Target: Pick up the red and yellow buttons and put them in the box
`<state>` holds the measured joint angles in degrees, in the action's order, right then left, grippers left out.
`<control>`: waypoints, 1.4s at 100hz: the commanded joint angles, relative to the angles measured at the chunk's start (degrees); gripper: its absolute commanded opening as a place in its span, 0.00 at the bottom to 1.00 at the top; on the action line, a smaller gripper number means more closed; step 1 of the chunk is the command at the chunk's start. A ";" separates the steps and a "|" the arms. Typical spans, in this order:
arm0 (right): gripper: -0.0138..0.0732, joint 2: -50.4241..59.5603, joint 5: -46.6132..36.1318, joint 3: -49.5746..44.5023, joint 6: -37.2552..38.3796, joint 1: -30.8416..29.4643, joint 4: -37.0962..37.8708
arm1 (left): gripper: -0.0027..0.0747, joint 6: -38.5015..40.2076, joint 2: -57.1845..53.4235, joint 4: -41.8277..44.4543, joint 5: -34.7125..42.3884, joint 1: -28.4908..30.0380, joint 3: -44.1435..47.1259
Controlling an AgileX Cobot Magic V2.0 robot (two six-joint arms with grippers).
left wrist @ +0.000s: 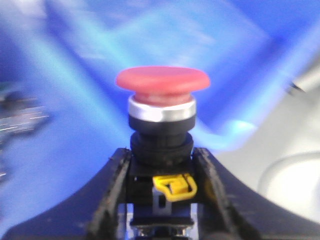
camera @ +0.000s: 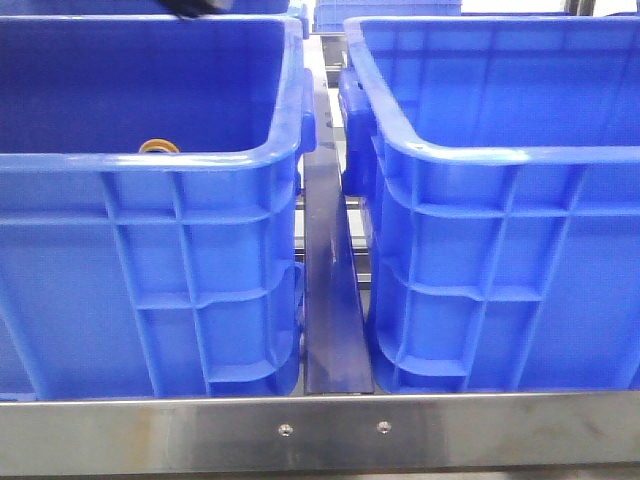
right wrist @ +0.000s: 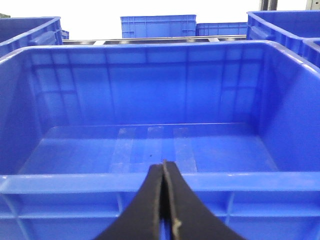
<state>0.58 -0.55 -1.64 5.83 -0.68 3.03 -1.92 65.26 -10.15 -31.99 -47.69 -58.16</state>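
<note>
1. My left gripper (left wrist: 162,172) was clamped on the red button (left wrist: 162,87), held upright by its black body.
2. My right gripper (right wrist: 164,172) was closed and empty, facing the box (right wrist: 150,182).
3. The yellow button (camera: 159,147) lay inside the left crate (camera: 150,240).

On my left wrist feed I see the red mushroom-head push button (left wrist: 162,82) standing upright, its silver metal collar (left wrist: 161,109) just under the domed cap and a black body below that. My left gripper (left wrist: 162,172) has its black fingers (left wrist: 112,200) closed against both sides of that body. A small yellow clip (left wrist: 175,186) shows between them. Behind, blurred blue plastic (left wrist: 125,40) fills the background.
</note>
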 commanded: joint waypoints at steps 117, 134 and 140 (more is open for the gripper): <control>0.13 -22.52 39.52 38.25 -0.01 -0.11 -0.04 | 0.14 0.09 4.19 -1.02 5.89 -8.40 -1.60; 0.61 -30.26 38.94 42.34 -0.01 -0.11 -0.08 | 0.14 0.09 4.19 -1.02 5.89 -8.40 -1.60; 0.76 -31.78 37.84 43.57 -0.01 -0.11 -0.60 | 0.14 0.09 4.19 -1.02 5.89 -8.40 -1.60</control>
<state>-28.42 42.25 38.51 5.83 -0.68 2.85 -1.92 70.75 -10.26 -30.53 -55.70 -58.16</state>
